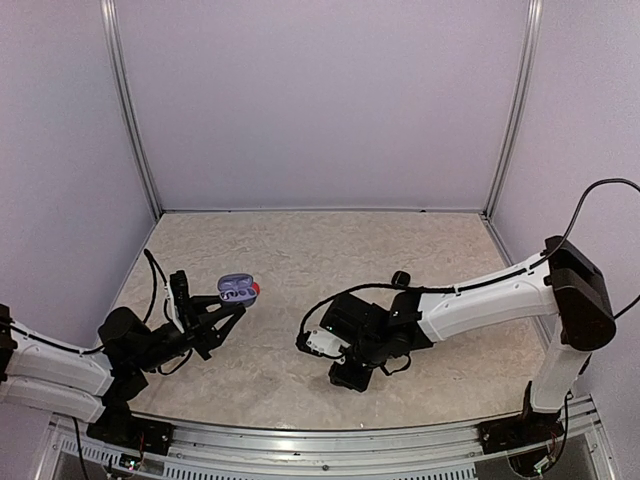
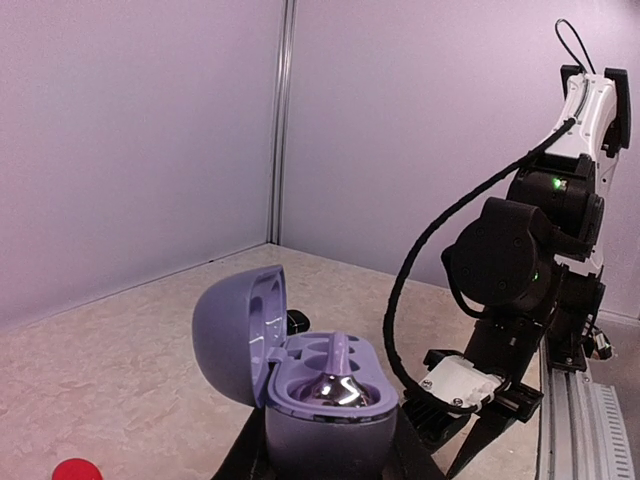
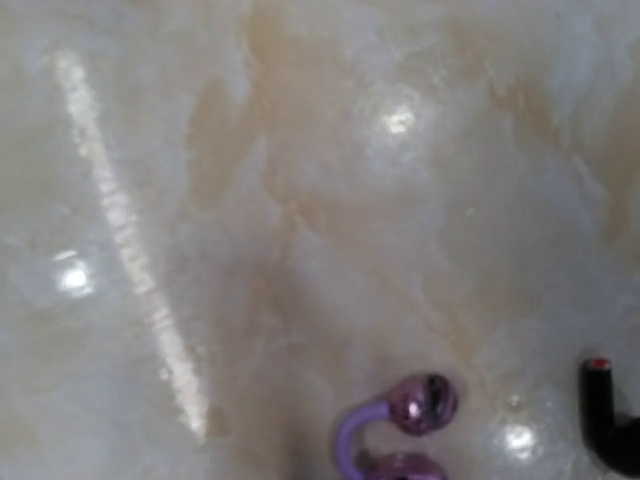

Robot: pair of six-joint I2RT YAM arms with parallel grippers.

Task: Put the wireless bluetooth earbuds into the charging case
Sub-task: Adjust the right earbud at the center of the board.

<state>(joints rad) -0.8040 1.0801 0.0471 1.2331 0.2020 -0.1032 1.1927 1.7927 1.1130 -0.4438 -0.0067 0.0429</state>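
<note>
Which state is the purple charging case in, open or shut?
Open. The lid stands swung back from the charging case, and one earbud sits in the exposed inside.

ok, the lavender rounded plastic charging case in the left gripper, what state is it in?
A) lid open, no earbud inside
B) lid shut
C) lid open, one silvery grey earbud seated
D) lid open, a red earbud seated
C: in the left wrist view the lavender rounded plastic charging case has its hinged lid swung open, and one silvery grey stemmed earbud sits in it, stem up.
</note>
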